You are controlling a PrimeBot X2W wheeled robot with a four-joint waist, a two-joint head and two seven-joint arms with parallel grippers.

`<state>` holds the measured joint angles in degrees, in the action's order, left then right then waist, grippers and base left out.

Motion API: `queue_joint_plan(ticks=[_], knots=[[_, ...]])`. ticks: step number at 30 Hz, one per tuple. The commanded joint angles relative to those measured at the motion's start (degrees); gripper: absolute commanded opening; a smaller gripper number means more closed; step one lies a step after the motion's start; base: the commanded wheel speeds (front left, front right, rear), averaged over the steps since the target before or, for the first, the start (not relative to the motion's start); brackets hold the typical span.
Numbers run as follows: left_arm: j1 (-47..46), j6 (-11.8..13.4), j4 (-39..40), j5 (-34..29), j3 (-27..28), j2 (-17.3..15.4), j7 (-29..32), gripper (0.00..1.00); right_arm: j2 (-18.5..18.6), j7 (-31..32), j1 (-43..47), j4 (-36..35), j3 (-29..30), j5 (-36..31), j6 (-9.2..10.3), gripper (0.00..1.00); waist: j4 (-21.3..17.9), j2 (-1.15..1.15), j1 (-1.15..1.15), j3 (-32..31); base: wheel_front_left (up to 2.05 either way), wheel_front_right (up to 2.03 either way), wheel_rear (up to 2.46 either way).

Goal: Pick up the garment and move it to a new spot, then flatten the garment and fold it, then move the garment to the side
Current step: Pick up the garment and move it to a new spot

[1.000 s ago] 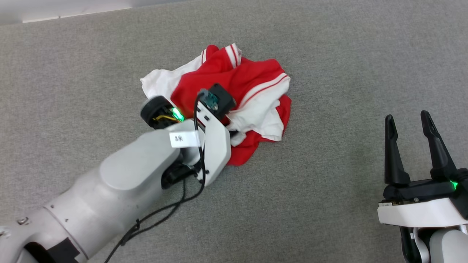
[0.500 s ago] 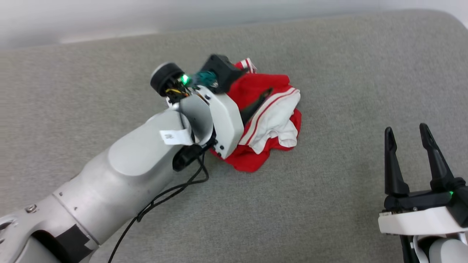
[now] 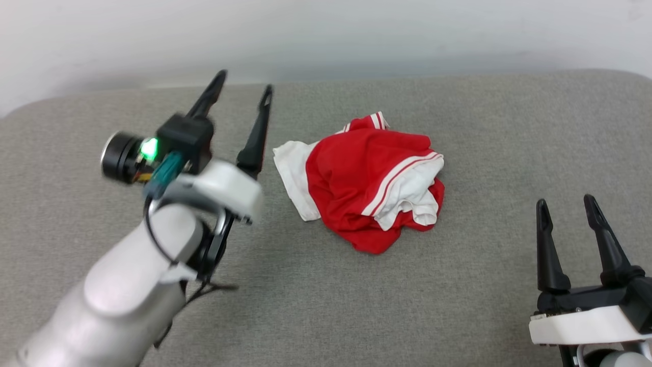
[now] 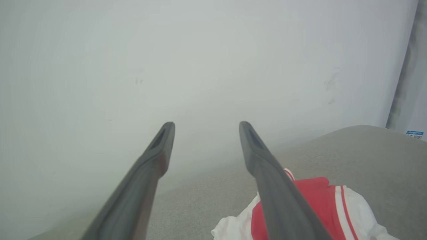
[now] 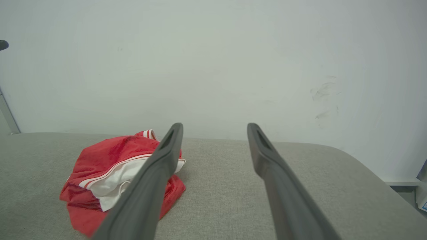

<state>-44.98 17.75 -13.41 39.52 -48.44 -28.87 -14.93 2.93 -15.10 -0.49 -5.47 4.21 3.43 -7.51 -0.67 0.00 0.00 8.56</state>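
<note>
Crumpled red-and-white jersey T-shirt (image 3: 356,183) lay just right of the left gripper (image 3: 244,84), fingers spread, empty. Right gripper (image 3: 564,203) also gaped empty.

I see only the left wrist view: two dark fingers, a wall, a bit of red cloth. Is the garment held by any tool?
Observer: No. In the head view the garment lies crumpled on the grey surface, held by nothing.
Operator: Where is the right tool?
Observer: At the head view's lower right, the right tool is open, apart from the garment.
Operator: Does my left tool touch it?
Observer: No. The left tool is open, with a gap to the garment's left edge.
</note>
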Motion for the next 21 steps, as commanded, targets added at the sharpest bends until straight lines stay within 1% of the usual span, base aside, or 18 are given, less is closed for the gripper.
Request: queue_joint_plan(ticks=[1,5,9,11,16,21], knots=[[2.64,0.73,1.04,-0.95,1.17,-0.14,-0.31,1.00,-0.09,-0.10,0.82,0.00,0.13,-0.38,0.04,1.00,0.68,0.00,0.00,-0.73,0.00,0.00,0.00],[12.26,3.88,6.17,-5.63,8.93,-0.40,-0.27,1.00,-0.10,-0.10,1.39,0.22,0.02,-0.27,0.04,1.00,1.53,0.00,0.00,-1.94,0.00,0.00,0.00],[21.66,5.65,9.80,-10.99,15.50,1.19,-0.27,1.00,-0.10,-0.10,1.97,0.45,-0.05,-0.03,0.03,1.00,2.23,0.00,0.00,-3.02,0.00,0.00,0.00],[25.81,5.96,11.11,-13.24,18.72,2.38,-0.28,1.00,-0.10,-0.10,2.27,0.56,-0.02,0.23,0.04,1.00,2.59,0.00,0.00,-3.52,0.00,0.00,0.00],[34.36,4.26,11.87,-18.25,25.15,6.47,-0.28,1.00,-0.10,-0.10,3.13,1.04,-0.22,0.92,0.04,1.00,3.34,0.00,0.00,-4.50,0.00,0.00,0.00],[39.51,1.26,10.99,-22.65,30.27,10.86,-0.29,1.00,-0.10,-0.10,4.02,2.09,-0.38,2.18,0.03,1.00,3.81,0.00,0.00,-5.10,0.00,0.00,0.00]])
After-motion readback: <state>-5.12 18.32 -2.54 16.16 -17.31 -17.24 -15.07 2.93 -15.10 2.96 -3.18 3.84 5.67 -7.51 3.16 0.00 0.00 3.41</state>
